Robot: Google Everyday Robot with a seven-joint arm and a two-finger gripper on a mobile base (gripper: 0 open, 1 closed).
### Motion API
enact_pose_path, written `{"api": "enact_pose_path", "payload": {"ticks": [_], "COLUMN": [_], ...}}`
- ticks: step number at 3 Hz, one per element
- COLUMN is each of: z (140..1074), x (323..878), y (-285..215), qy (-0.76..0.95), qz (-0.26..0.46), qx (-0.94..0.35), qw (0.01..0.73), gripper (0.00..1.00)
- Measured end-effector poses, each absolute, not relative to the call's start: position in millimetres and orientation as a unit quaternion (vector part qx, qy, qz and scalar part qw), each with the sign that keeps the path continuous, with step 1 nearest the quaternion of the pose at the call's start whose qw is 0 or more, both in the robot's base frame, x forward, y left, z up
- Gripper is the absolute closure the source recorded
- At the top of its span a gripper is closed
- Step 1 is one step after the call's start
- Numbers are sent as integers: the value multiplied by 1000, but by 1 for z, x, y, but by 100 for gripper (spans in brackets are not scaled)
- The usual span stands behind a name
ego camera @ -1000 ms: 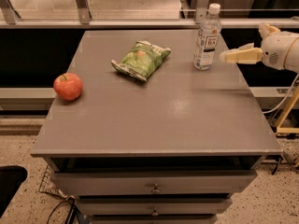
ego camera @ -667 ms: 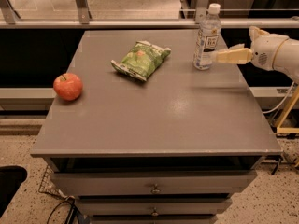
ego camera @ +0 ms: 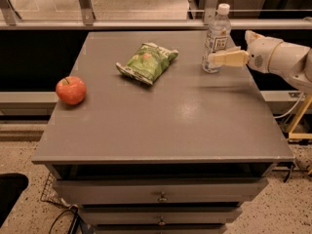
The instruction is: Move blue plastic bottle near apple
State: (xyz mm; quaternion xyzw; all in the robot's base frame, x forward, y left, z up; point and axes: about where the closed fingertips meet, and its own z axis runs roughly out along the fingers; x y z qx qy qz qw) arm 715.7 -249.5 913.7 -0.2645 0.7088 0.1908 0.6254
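The blue plastic bottle (ego camera: 217, 30), clear with a white cap and a white label, stands upright at the far right of the grey table top (ego camera: 161, 126). The red-orange apple (ego camera: 71, 90) sits at the table's left edge, far from the bottle. My gripper (ego camera: 214, 57) reaches in from the right at the height of the bottle's lower half. It is open: one beige finger (ego camera: 226, 59) lies in front of the bottle and the other shows partly behind it. The bottle stands on the table.
A green crinkled snack bag (ego camera: 147, 61) lies on the table between the apple and the bottle, toward the back. A metal rail (ego camera: 146, 24) runs behind the table. Drawers (ego camera: 161, 195) sit below the top. A yellow stand (ego camera: 298, 116) is at the right.
My gripper has moved left toward the bottle, from beside it to around its lower part. The bottle, apple and bag have not moved.
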Motion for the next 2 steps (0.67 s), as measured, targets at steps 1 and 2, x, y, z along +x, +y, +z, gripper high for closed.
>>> {"api": "enact_pose_path", "payload": {"ticks": [1, 2], "z": [909, 904], "x": [728, 739], "y": [-236, -218], "qy": [701, 689], "qz": [210, 223], "qx": [-270, -282], "qw": [626, 630], "gripper": [0, 17]}}
